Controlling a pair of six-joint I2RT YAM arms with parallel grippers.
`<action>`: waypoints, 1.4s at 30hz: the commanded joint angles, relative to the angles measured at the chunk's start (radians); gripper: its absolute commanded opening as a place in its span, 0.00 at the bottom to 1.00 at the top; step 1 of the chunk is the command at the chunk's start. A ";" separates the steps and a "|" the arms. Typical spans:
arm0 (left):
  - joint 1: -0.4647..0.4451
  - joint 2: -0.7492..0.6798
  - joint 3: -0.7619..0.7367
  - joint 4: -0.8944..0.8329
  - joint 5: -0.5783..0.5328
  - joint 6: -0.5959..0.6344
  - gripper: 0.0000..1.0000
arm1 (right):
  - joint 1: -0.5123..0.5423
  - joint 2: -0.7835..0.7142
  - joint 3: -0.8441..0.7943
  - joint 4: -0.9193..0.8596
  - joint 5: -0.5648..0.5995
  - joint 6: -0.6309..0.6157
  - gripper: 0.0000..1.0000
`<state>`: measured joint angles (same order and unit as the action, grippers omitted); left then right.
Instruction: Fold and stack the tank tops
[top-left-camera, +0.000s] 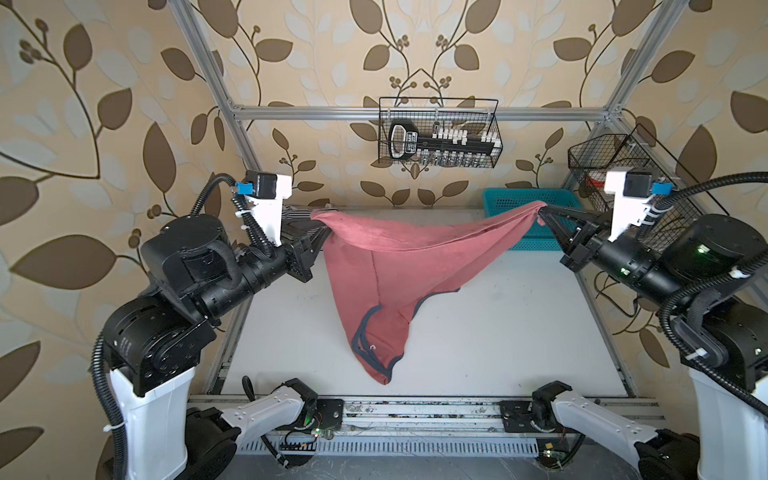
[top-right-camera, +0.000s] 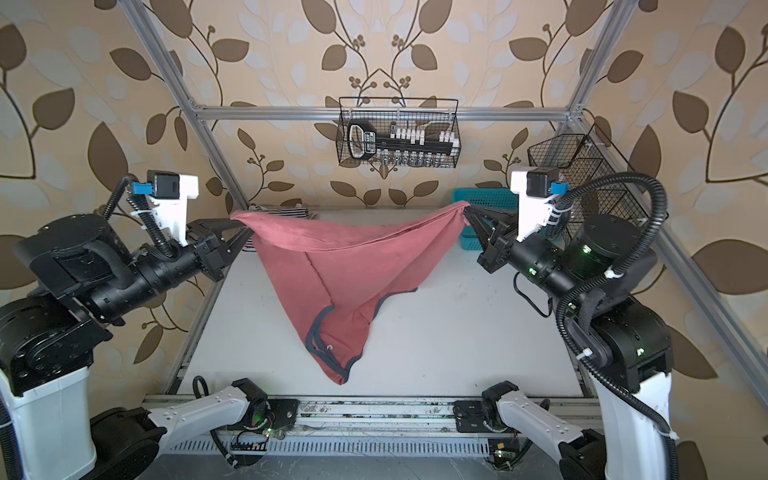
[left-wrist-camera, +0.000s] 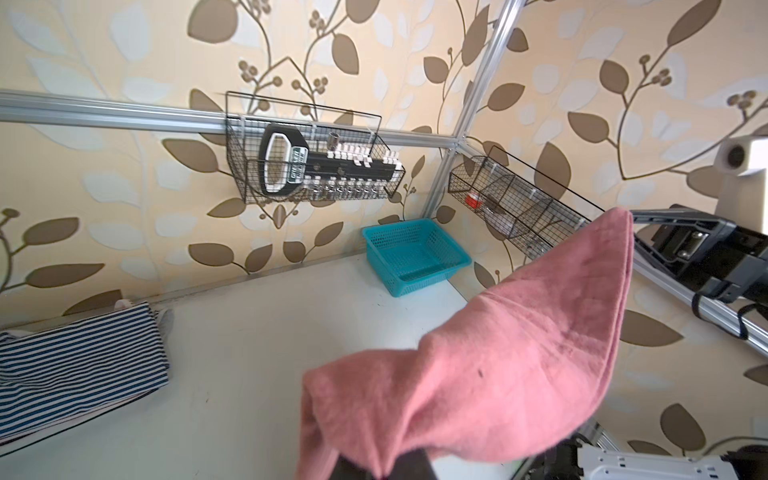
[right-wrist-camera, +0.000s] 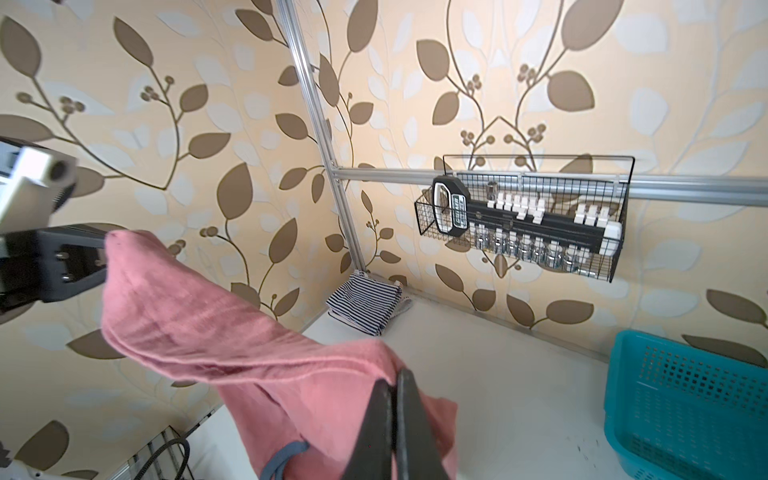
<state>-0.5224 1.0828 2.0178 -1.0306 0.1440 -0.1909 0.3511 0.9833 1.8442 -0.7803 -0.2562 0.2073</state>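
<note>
Above the table (top-left-camera: 498, 332), the left gripper (top-left-camera: 319, 223) and right gripper (top-left-camera: 541, 213) each clamp one corner of the sagging dusty red tank top (top-left-camera: 365, 282).

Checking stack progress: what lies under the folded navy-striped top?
A pale fabric edge peeks out beneath the navy-striped top; the rest is covered, so which garment it is cannot be told.

White table (top-left-camera: 498, 324): navy-striped tank top (left-wrist-camera: 79, 357), turquoise basket (left-wrist-camera: 417, 266)
</note>
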 joint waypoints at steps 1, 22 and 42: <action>0.005 0.059 -0.027 0.033 0.059 0.017 0.00 | -0.002 0.014 0.017 0.009 -0.021 -0.032 0.00; 0.003 0.864 -0.245 -0.149 0.094 0.062 0.00 | -0.083 0.209 -0.812 0.228 -0.204 0.169 0.00; 0.039 1.003 -0.049 -0.019 0.060 -0.123 0.58 | -0.212 0.478 -0.800 0.377 -0.299 0.181 0.00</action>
<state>-0.4877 2.2185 2.0380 -1.1019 0.2043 -0.2417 0.1452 1.4433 1.0248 -0.4370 -0.5285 0.3828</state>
